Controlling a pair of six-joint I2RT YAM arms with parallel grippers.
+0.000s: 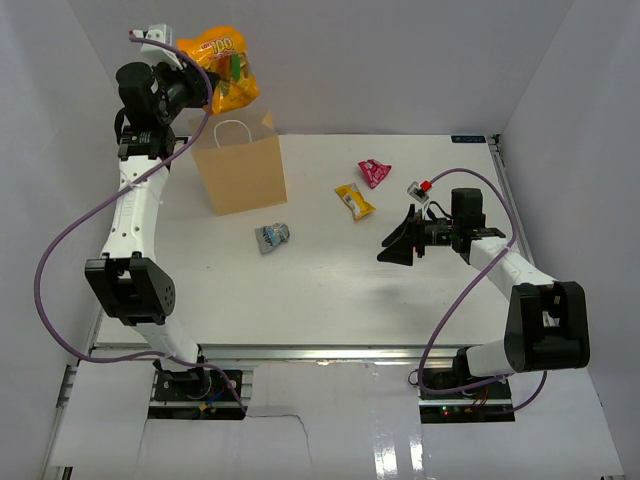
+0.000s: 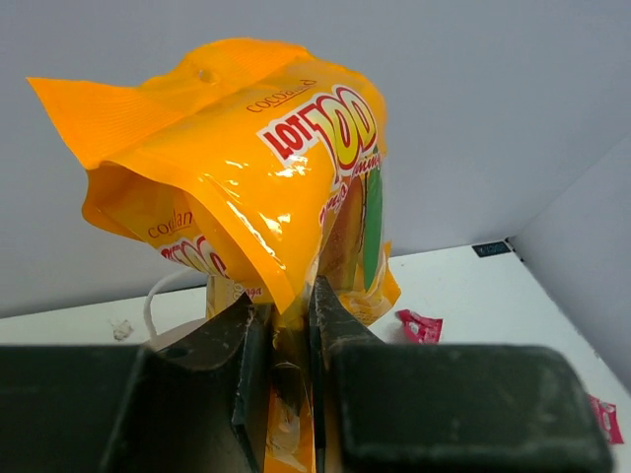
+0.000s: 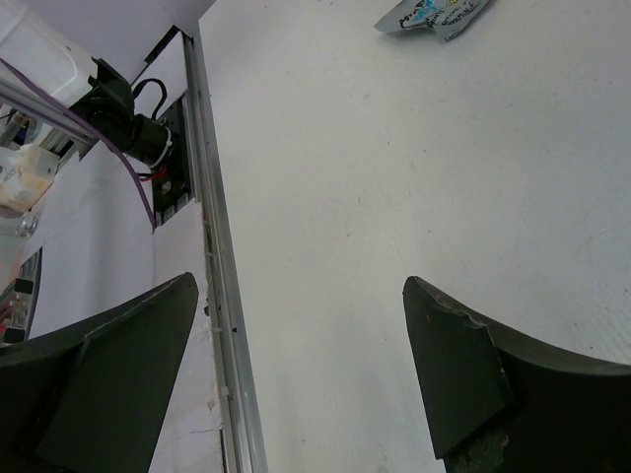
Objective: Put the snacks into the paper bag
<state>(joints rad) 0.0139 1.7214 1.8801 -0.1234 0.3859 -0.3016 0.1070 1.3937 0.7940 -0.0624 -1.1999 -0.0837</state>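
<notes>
My left gripper is shut on the large orange-yellow chip bag and holds it high above the tan paper bag, which stands upright with a white loop handle. In the left wrist view the chip bag is pinched between the fingers. On the table lie a silver-blue packet, a yellow packet and a magenta packet. My right gripper is open and empty, low over the table right of centre. The silver-blue packet shows at the top of the right wrist view.
A small white and red item is mounted on the right arm. White walls enclose the table on the left, back and right. The table's metal front rail shows on the left of the right wrist view.
</notes>
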